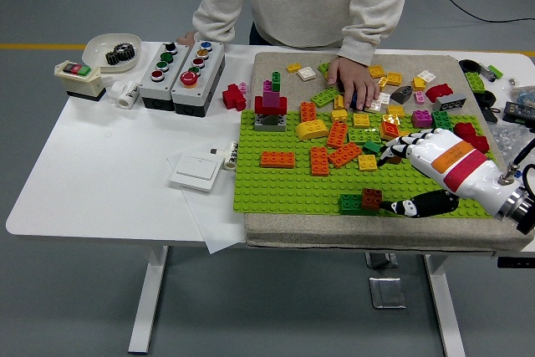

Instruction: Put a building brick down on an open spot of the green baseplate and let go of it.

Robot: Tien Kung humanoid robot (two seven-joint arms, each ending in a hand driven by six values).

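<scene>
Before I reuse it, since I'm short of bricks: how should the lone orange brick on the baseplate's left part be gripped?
Pinch the orange brick across its two long sides, from above. It lies flat with bare green baseplate around it, so fingers fit on both sides.
</scene>
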